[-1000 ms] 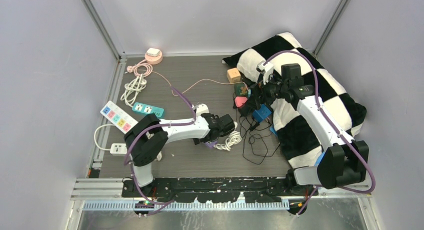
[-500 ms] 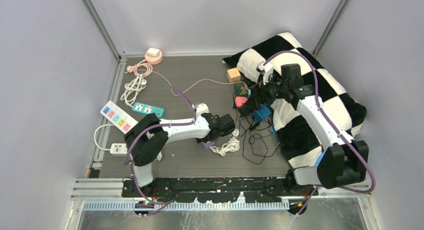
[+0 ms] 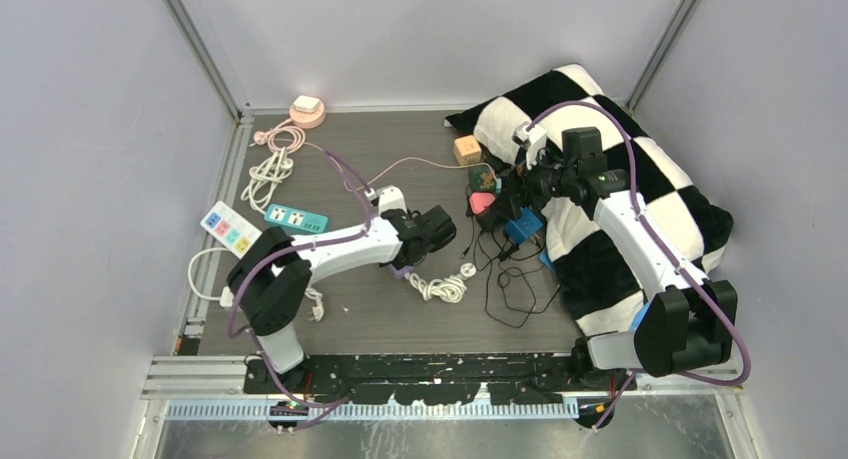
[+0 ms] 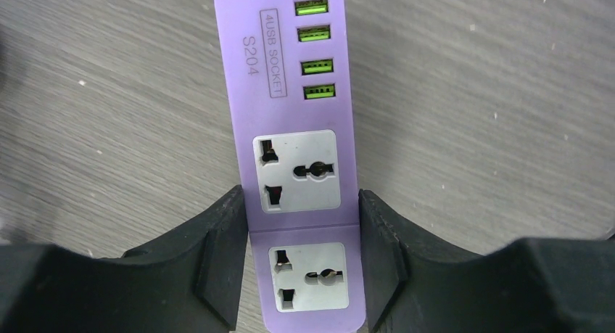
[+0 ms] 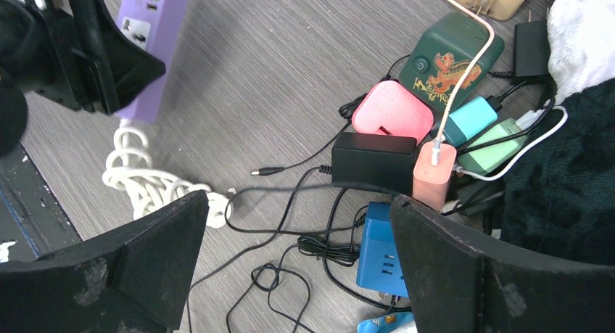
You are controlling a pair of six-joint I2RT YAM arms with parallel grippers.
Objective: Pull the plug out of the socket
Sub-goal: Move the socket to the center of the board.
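Purple power strip (image 4: 294,93), clamped in the left gripper (image 4: 301,257), has shifted up-left in the frame; its outlets (image 4: 294,172) are vacant. The right gripper (image 5: 297,253) stands apart above the adapters (image 5: 391,112).

Checkered cushion (image 3: 690,204), teal power strip (image 3: 296,218), white multicoloured strip (image 3: 237,233), pink adapter (image 5: 392,109), black adapter (image 5: 370,162)

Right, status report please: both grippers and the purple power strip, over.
Left gripper clamped across purple power strip. Its two visible sockets empty. Right gripper open above adapter pile. Black cables loose beneath.
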